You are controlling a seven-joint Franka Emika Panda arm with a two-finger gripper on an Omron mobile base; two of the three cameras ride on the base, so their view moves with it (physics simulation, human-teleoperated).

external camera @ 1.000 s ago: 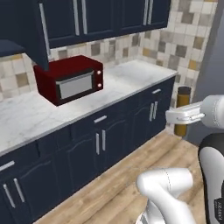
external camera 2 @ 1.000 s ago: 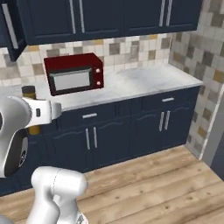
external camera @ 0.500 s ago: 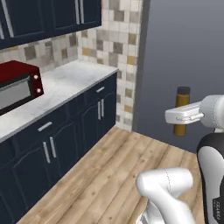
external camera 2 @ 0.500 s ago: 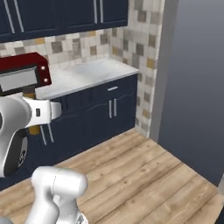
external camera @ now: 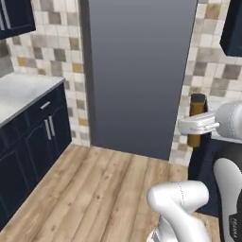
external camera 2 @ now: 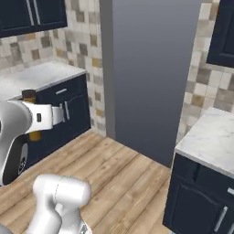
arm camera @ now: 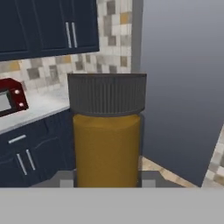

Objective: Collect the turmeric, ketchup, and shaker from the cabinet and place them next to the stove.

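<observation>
The turmeric (arm camera: 107, 144), an amber jar with a dark ribbed cap, stands upright between my fingertips in the hand view, and my gripper (arm camera: 107, 181) is shut on its lower body. In the left base view the turmeric (external camera: 197, 105) is held at mid-height at the right, with my gripper (external camera: 190, 125) clamped across it. From the right base view the turmeric (external camera 2: 30, 96) peeks out behind the white hand at the left. The ketchup, shaker and stove are out of view. A navy wall cabinet (arm camera: 65, 26) with silver bar handles hangs closed beyond the jar.
A tall grey panel (external camera: 137, 71) stands straight ahead between tiled walls. A marble counter (external camera: 19, 90) over navy base cabinets (external camera: 28, 142) runs along the left, with a red microwave (arm camera: 11, 96) on it. Another counter (external camera 2: 210, 137) sits at the right. Wooden floor (external camera: 94, 189) lies between.
The whole picture has swept sideways: the base has turned, so the microwave and counter slid off to the left and the grey panel came in. The jar stays in my grip.
</observation>
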